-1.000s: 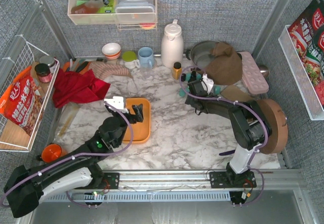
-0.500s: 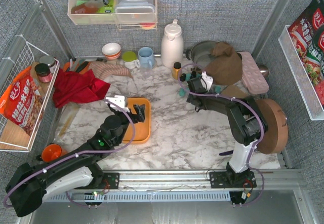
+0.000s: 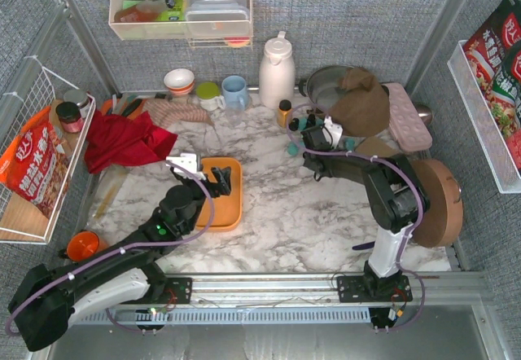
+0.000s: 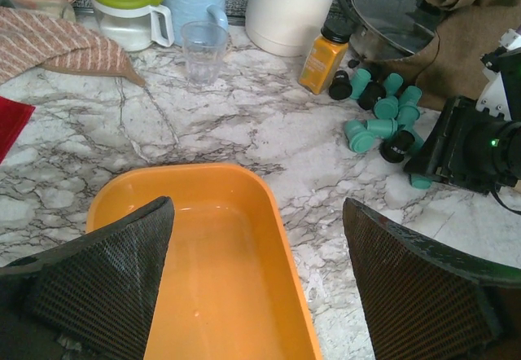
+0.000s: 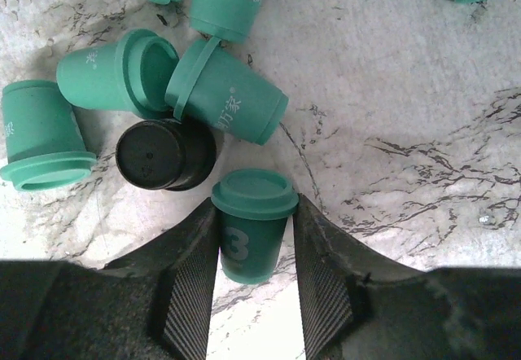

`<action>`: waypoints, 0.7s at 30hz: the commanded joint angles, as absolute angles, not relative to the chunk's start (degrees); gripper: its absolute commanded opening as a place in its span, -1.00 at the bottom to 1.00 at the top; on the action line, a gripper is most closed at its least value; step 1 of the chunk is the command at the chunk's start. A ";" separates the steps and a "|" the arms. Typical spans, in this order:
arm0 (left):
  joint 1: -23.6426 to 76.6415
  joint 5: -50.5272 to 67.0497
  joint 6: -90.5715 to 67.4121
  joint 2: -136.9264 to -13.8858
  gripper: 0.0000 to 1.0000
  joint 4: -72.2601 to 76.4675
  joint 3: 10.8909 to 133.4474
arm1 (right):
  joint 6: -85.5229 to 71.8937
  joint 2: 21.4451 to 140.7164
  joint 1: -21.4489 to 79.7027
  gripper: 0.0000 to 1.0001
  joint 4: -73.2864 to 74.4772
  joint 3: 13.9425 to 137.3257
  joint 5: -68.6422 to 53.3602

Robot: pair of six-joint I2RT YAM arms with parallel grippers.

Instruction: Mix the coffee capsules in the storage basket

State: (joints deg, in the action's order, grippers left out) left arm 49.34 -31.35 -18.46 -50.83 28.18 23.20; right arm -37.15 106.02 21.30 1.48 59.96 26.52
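Storage basket (image 4: 269,207): orange, left of centre on marble table (image 3: 309,213). Left gripper (image 4: 256,210) over it, jaws wide apart. Coffee capsules (image 4: 378,116): teal and black, loose on the table far right of the basket, near amber bottle (image 4: 319,57). Right gripper (image 5: 255,213): jaws clamped on one teal capsule (image 5: 251,238).

Teal and black coffee capsules (image 5: 232,103) lie tumbled in a cluster on the marble tabletop (image 5: 391,91), well apart from the shallow orange storage basket (image 4: 213,264).
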 commanded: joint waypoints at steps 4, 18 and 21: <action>48.96 -31.03 -19.55 -49.81 0.85 28.88 23.12 | -35.74 104.18 21.27 -0.39 1.58 58.38 25.94; 48.53 -30.16 -20.60 -48.36 0.85 26.44 24.25 | -26.64 94.44 21.30 -0.74 -1.93 52.59 19.00; 48.44 -29.34 -20.82 -48.49 0.85 24.86 25.62 | -21.29 89.58 21.41 -0.74 -6.62 49.34 11.27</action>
State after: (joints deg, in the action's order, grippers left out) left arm 48.60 -30.76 -19.94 -48.56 26.37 24.05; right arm -28.60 94.00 21.30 -0.60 52.01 20.49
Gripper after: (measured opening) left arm 0.928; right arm 0.340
